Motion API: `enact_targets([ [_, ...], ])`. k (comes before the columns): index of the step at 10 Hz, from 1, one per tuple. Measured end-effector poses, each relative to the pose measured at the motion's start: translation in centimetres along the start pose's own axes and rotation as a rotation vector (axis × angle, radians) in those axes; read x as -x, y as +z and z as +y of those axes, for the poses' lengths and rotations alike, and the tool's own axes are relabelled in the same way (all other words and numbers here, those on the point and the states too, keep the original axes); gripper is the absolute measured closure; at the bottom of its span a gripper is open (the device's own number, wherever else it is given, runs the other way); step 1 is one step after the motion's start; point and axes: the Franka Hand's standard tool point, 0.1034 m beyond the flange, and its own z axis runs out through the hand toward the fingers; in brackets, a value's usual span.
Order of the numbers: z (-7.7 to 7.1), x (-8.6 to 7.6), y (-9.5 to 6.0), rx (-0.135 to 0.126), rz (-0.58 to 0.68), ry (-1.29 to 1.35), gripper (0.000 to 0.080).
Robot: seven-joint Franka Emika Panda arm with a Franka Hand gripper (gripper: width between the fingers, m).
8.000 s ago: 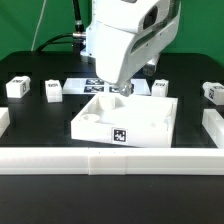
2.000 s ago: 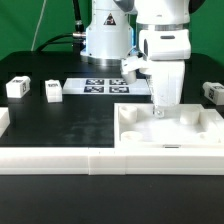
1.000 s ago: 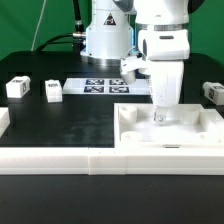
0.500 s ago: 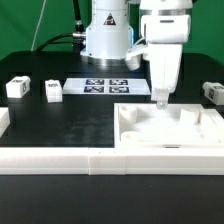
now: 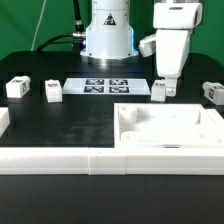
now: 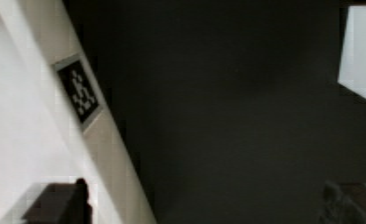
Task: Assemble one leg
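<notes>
The gripper (image 5: pixel 168 78) has moved back off the panel (image 5: pixel 165 142), set at the desk's front right; its jaws are held wide, empty. A leg (image 5: pixel 158 91), just behind the panel, is judged next to be grasped.

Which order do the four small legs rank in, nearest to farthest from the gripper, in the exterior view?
From the gripper:
1. nearest leg, right beside the fingers, behind the panel.
2. right-edge leg, at the exterior view's right edge.
3. inner left leg, on the exterior view's left.
4. far-left leg, by the left edge.
</notes>
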Motion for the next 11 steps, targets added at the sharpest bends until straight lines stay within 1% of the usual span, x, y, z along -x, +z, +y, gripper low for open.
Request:
enact_targets([
  [4,-0.2,-0.2,0.0,-0.007,0.005,0.344,0.0150],
  [5,-1.5,-0.6,0.2,-0.024,0.004,0.544,0.0150],
  [6,-2.5,-1.3,0.2,-0.037,0.003,0.695,0.0150],
  [7,-3.3,-2.3,0.2,-0.043,0.003,0.790,0.0150],
  [9,-5.5,-5.4,-0.2,-0.061,0.005,1.044,0.0150],
  [10,-6.4,-6.9,-0.4,-0.065,0.010,1.092,0.0150],
  [11,-7.3,-8.1,-0.5,-0.066,0.015,1.074,0.0150],
])
